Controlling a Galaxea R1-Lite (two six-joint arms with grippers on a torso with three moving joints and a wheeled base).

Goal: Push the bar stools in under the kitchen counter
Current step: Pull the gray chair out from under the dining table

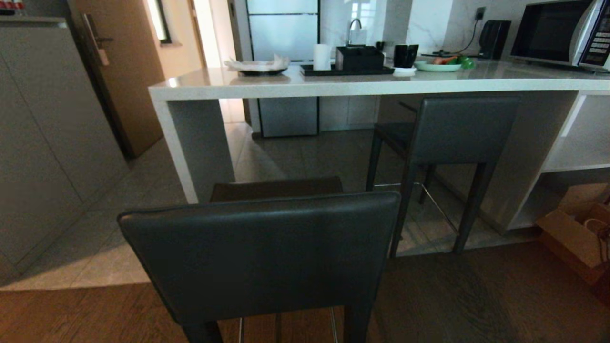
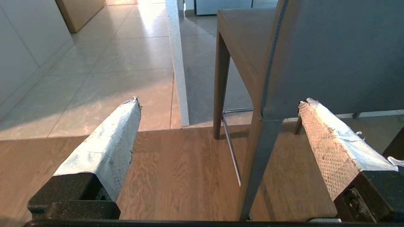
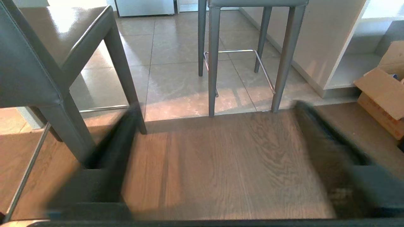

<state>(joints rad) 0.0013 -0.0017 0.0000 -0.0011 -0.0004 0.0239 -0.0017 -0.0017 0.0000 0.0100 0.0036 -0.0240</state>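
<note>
A long pale stone worktop (image 1: 362, 85) spans the kitchen, carrying a microwave (image 1: 562, 33), a black tray (image 1: 348, 70) and plates. The far stool (image 1: 448, 138) sits tucked beneath it; the near stool (image 1: 262, 252) stands out on the wood floor (image 1: 476, 305), just short of the slab's side panel. The left gripper (image 2: 217, 138) hangs beside that stool's backrest, jaws wide and empty. The right gripper (image 3: 214, 164), blurred, also shows spread, empty jaws.
</note>
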